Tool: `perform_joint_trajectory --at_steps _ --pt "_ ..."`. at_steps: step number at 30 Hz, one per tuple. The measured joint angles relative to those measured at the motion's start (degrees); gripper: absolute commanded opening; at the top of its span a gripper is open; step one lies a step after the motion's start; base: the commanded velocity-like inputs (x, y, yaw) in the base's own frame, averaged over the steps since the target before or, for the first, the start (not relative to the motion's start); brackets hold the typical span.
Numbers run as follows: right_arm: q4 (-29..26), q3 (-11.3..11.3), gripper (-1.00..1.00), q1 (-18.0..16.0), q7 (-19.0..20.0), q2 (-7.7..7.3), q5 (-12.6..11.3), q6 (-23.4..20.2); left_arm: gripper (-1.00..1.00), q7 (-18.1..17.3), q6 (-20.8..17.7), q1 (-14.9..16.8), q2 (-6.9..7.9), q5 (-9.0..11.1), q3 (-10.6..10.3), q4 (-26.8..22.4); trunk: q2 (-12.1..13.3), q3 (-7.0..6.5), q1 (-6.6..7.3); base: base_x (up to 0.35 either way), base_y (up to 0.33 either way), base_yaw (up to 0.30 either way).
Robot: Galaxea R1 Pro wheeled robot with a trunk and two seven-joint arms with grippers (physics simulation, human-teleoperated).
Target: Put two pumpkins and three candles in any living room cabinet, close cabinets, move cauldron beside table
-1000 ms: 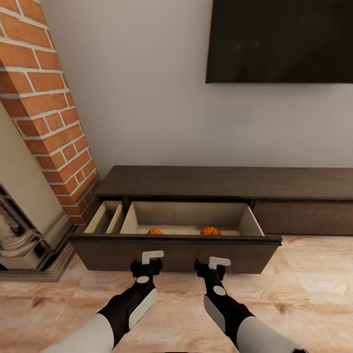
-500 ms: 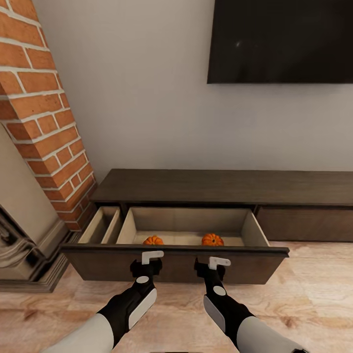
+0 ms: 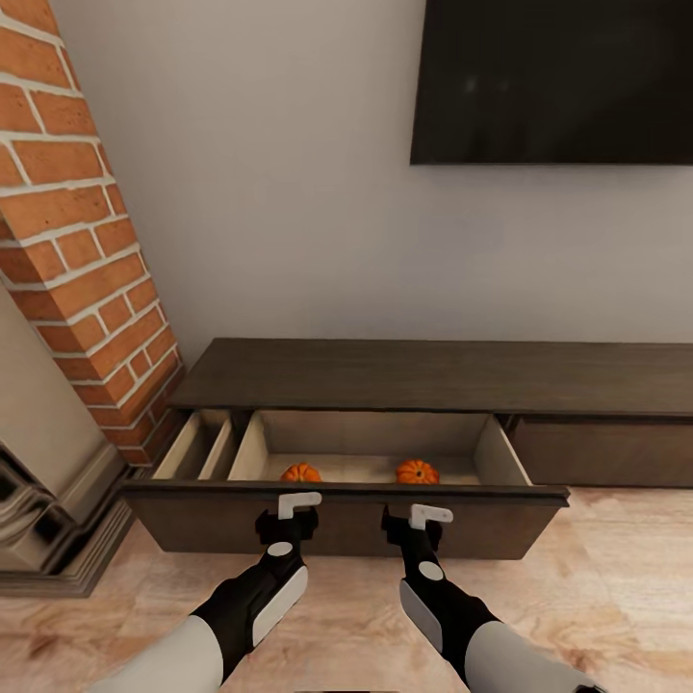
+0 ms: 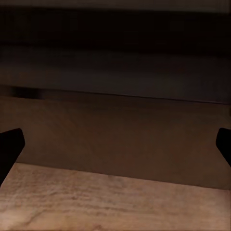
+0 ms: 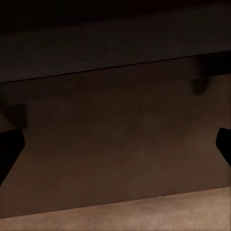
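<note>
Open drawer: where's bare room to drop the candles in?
Bare tan floor lies between the two pumpkins, and behind them toward the drawer's back wall. The narrow compartment beside the brick fireplace looks free. Tightest by each pumpkin.

Head camera high, facing forward and down at the cabinet (image 3: 433,375) and its open drawer front (image 3: 346,515), both wrist cameras low, close, facing that same drawer front (image 4: 125,134) (image 5: 115,144)
</note>
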State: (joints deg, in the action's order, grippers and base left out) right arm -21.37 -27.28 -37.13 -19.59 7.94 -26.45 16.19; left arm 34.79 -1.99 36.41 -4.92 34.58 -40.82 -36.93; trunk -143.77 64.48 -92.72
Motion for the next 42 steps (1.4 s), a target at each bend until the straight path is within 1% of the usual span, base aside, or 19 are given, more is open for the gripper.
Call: perform_joint_trajectory --at_steps 42 --pt "0.0 0.1 1.0 0.0 -0.1 0.0 0.0 0.0 1.0 0.0 0.0 0.0 0.03 0.0 0.0 0.0 0.0 0.0 0.0 0.199 0.0 0.0"
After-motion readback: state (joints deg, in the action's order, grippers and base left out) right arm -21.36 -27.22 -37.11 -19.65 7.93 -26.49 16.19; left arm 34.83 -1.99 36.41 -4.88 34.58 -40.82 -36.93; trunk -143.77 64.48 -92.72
